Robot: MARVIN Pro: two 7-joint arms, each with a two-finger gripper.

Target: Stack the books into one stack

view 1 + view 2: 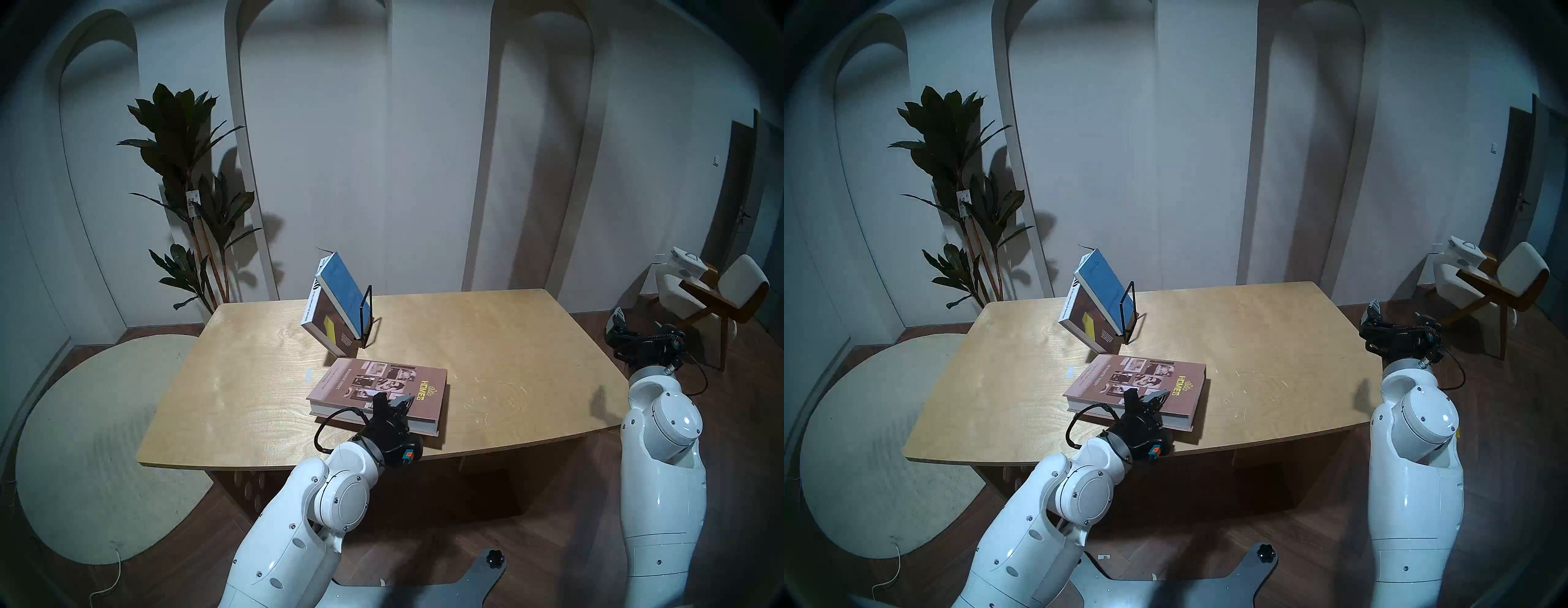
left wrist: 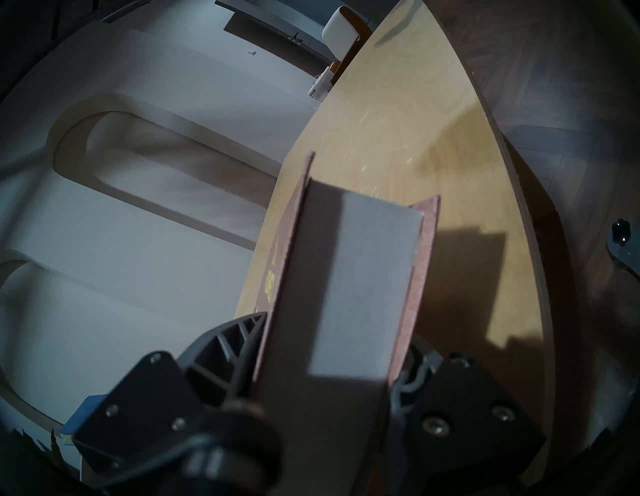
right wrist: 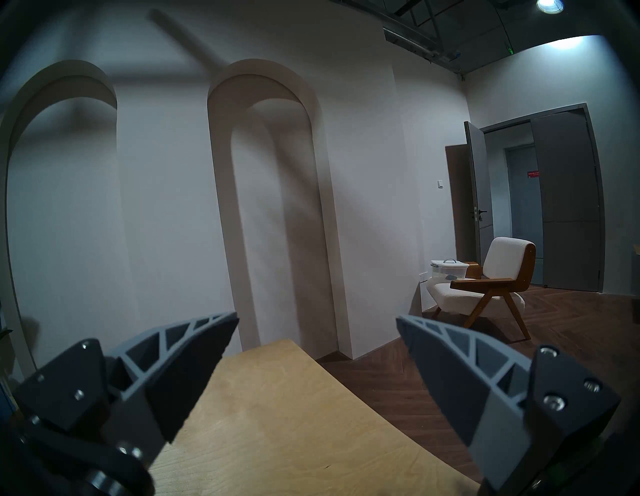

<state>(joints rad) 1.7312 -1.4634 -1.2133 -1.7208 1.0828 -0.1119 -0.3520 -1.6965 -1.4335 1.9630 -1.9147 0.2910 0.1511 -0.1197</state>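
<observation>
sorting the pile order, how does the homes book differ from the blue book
The HOMES book is held flat just above the table; the blue book leans tilted in the black rack. HOMES is thick and mauve-brown with photos; the blue one is thin and plain. Both are closed.

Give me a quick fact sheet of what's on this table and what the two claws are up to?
Table: light wood.
Big HOMES book: held just above the table near the front edge.
Left claw: closed on the HOMES book's near edge, one finger above the cover and one below.
Brown book: leaning in the black wire rack.
Blue book: leaning on the brown book in the rack.
Right claw: open, empty, off the table's right end.
Stack: not started.
</observation>
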